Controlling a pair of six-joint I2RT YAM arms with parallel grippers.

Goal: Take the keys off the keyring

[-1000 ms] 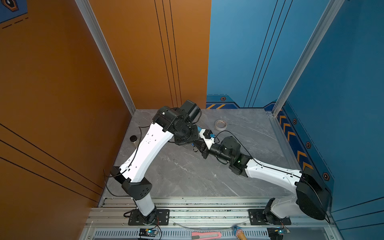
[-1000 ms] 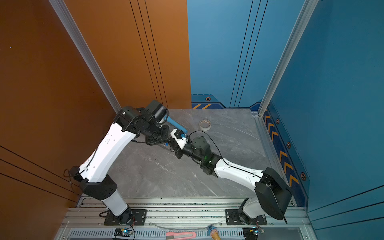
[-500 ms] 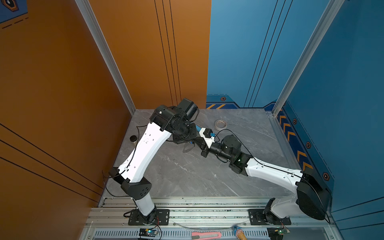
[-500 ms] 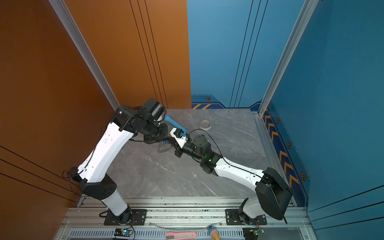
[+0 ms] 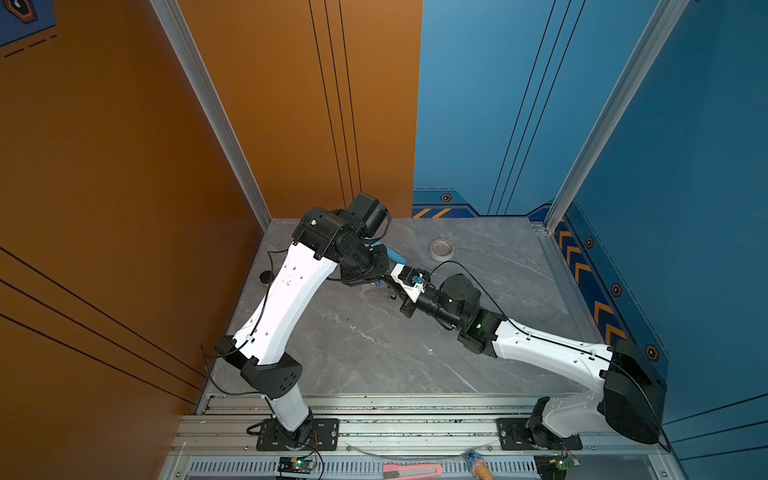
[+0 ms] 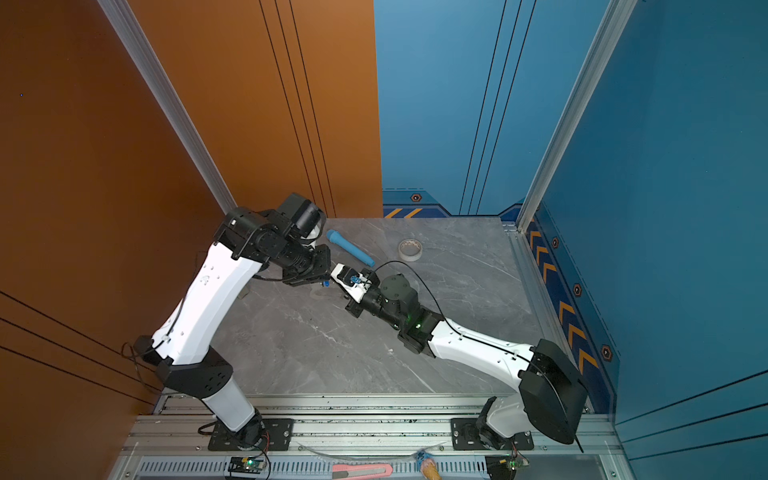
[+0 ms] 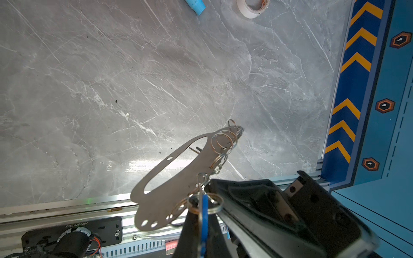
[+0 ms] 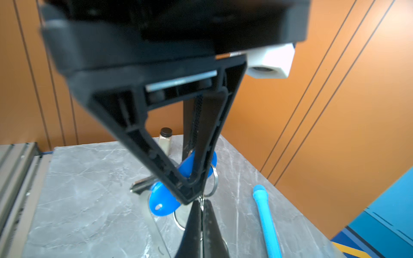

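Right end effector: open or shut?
Shut: the right end effector shows black fingers meeting in its wrist view, pinching a thin silver wire ring.

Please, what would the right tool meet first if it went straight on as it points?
Probably the left tool, pinching the keys' blue tag just beyond the keyring wire the right tool grips.

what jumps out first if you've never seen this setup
The two arms meet tip to tip over the grey table. The left gripper pinches the blue-tagged keys, and the right gripper is shut on the keyring, a flat metal plate edged with wire rings and held clear of the table. Just behind them lie a blue tube and a tape roll.
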